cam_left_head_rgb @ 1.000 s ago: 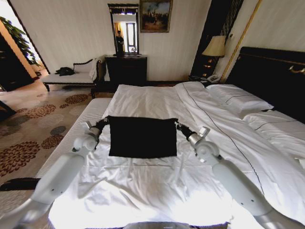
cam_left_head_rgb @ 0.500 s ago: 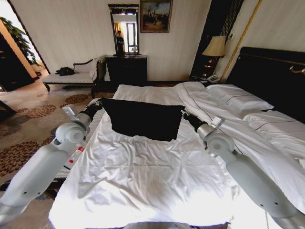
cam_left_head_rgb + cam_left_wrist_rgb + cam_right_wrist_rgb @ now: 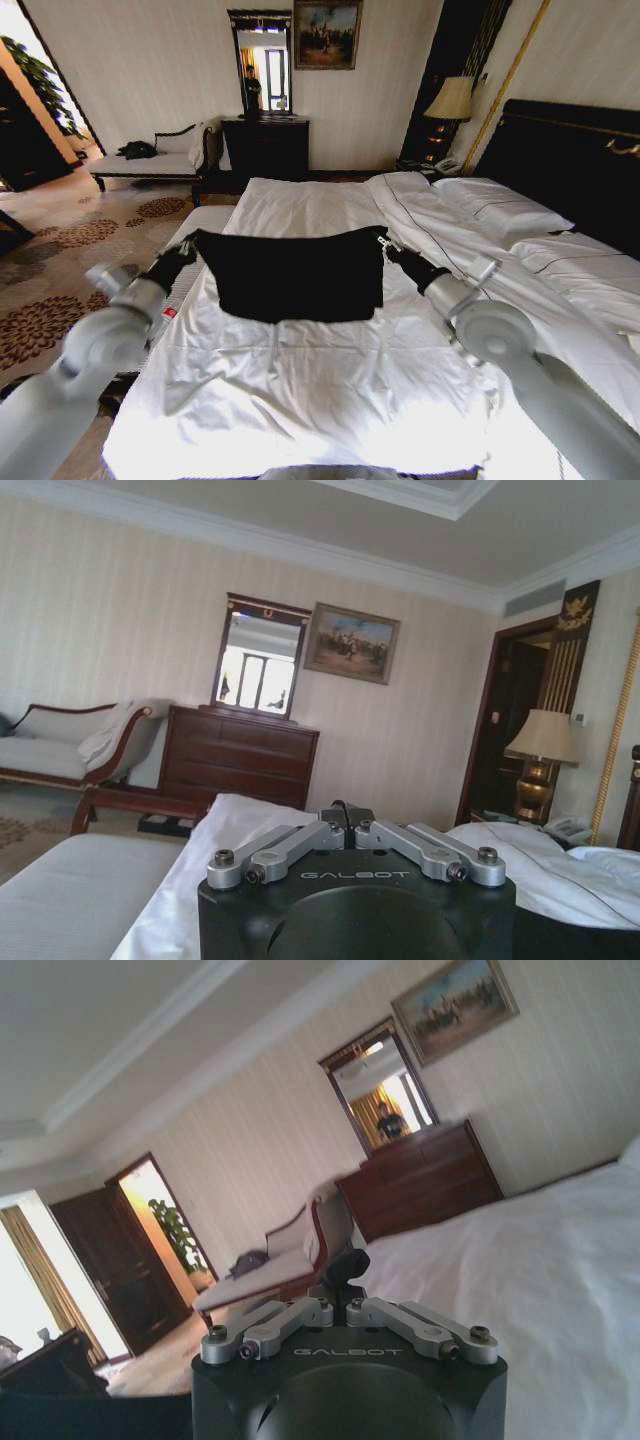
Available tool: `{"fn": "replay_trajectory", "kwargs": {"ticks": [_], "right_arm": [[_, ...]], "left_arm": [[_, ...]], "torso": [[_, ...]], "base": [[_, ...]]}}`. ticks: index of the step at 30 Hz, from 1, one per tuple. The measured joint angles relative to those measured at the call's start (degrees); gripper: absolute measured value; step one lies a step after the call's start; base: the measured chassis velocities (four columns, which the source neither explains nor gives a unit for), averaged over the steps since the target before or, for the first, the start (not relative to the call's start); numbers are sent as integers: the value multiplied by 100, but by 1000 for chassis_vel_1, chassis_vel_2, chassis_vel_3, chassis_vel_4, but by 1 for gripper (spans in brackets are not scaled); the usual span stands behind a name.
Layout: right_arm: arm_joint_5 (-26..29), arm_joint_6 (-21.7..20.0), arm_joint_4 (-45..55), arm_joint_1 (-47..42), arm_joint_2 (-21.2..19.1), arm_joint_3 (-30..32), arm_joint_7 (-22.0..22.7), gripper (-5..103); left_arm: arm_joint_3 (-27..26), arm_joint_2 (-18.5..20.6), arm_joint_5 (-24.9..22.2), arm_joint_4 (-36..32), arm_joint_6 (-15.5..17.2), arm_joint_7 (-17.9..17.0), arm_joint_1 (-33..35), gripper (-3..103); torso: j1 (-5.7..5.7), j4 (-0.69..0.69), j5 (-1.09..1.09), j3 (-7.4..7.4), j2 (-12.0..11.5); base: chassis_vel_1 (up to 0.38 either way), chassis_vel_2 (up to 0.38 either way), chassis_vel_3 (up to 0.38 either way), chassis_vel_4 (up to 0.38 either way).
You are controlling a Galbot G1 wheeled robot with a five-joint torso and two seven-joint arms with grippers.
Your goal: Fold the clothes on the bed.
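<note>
Above the bed [image 3: 330,400], left gripper [image 3: 188,243] and right gripper [image 3: 384,243] each pinched a top corner of the black T-shirt [image 3: 295,275], stretched between them; both wrist housings read "GALBOT".

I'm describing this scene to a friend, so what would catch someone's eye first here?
A black T-shirt hangs stretched above the middle of the white bed, held at its top corners by the left gripper and the right gripper. Behind it, a dark dresser with a mirror stands against the far wall.
</note>
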Motion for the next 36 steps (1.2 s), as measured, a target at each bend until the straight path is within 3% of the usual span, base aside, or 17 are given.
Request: {"fn": "replay_trajectory", "kwargs": {"ticks": [5,8,9,13,14,19,25,36], "right_arm": [[-35,-96,-127,-205,127,-67,28,1],[-80,-144,-664,157,321,-484,62,1],[-80,-144,-664,157,321,-484,62,1],[-234,-209,-1566,692,725,-1109,18,1],[-234,-209,-1566,692,725,-1109,18,1],[-969,-209,-3043,1366,1166,-1794,-615,1],[-1175,-119,-4010,2202,1445,-2390,-828,1],[-1560,152,-5635,3131,1903,-2777,-1049,1]], "left_arm": [[168,-167,104,182,1,-21,71,0],[979,-345,458,990,24,-112,-621,0],[979,-345,458,990,24,-112,-621,0],[2026,-616,720,2043,27,-128,-1867,0],[2026,-616,720,2043,27,-128,-1867,0],[3203,-1123,1135,3538,-1,-34,-3255,0],[3953,-1592,1401,4598,-45,75,-4184,0],[4244,-2144,1634,6069,-117,278,-5018,0]], "torso": [[-1,0,0,0,1],[0,0,-2,2,0],[0,0,-2,2,0],[4,0,-1,4,-2],[4,0,-1,4,-2],[3,-1,-2,3,-2],[5,0,0,4,-3],[3,1,0,3,-2]], "base": [[0,0,0,0],[0,0,0,0],[0,0,0,0],[0,0,0,0],[0,0,0,0],[0,0,0,0],[0,0,0,0],[0,0,0,0]]}}
